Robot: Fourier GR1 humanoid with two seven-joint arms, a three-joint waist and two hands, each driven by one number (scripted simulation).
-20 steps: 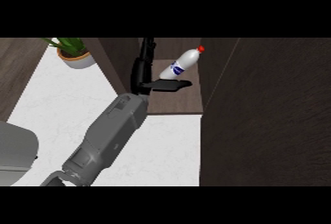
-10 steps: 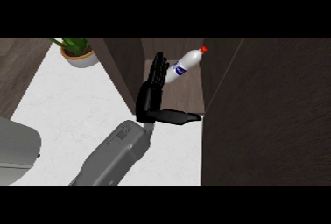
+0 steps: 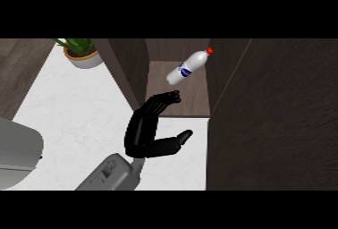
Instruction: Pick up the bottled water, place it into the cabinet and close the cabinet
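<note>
The bottled water (image 3: 187,69), white with a blue label and a red cap, leans tilted on the wooden shelf (image 3: 192,100) inside the open cabinet. My left hand (image 3: 144,129) is just in front of the shelf's left front corner, below the bottle and apart from it. Its fingers are bent and point up and to the right toward the shelf, its thumb sticks out to the right, and it holds nothing. The grey forearm comes in from the lower left. My right hand does not show.
A dark cabinet panel (image 3: 128,71) stands left of the shelf and a wide dark panel (image 3: 277,116) fills the right. A potted plant (image 3: 82,56) sits at the back left on the white counter (image 3: 73,112). A grey object (image 3: 16,152) lies at the left edge.
My left hand has drawn back toward me and downward. The bottle stays on the shelf inside the cabinet.
</note>
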